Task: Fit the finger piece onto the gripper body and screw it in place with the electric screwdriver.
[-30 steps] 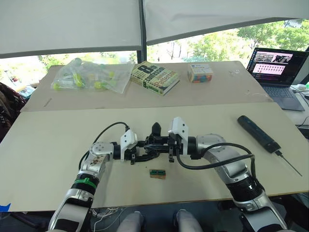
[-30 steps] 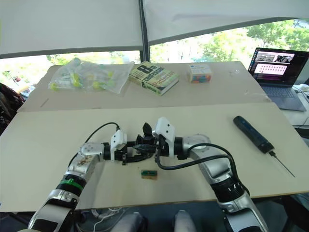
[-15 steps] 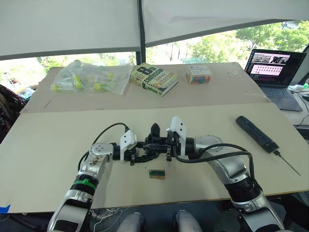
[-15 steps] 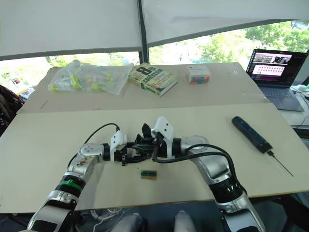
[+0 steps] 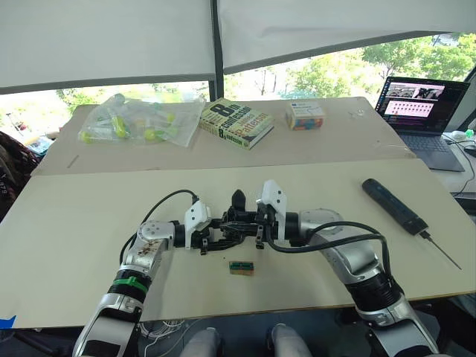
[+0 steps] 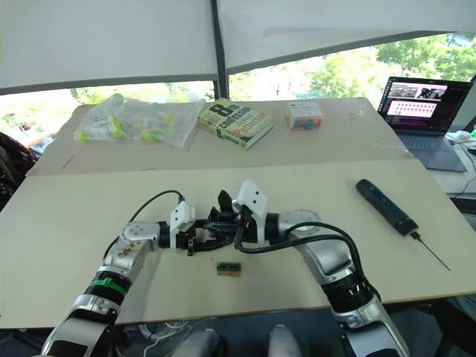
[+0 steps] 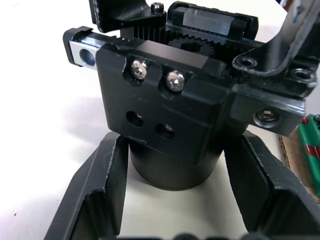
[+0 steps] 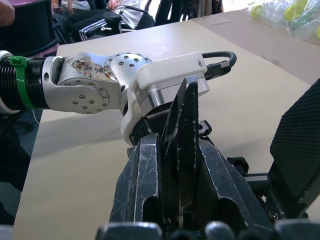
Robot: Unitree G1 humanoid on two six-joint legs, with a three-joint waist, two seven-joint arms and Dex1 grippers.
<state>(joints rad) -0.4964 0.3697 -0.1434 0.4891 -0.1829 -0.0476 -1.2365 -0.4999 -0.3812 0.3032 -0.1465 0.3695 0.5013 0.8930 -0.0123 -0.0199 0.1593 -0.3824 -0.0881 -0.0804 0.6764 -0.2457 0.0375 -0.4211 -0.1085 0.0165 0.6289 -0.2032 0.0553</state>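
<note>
The gripper body [image 5: 229, 225], a black block with a pointed finger standing up, sits at the table's middle between both arms. In the left wrist view its screwed block [image 7: 170, 105] and round base lie between my left gripper's fingers [image 7: 107, 190], which close on the base. My left gripper [image 5: 216, 236] comes from the left, my right gripper [image 5: 244, 223] from the right. The right wrist view has the right gripper [image 8: 182, 150] shut on the thin black finger piece [image 8: 185, 120], right at the body. The electric screwdriver [image 5: 394, 206] lies alone at the right.
A small green-topped block [image 5: 241, 266] lies just in front of the grippers. On the far table stand a book [image 5: 238, 120], a plastic bag of parts [image 5: 137, 117] and a small box [image 5: 306, 114]. An open laptop [image 5: 428, 111] sits far right.
</note>
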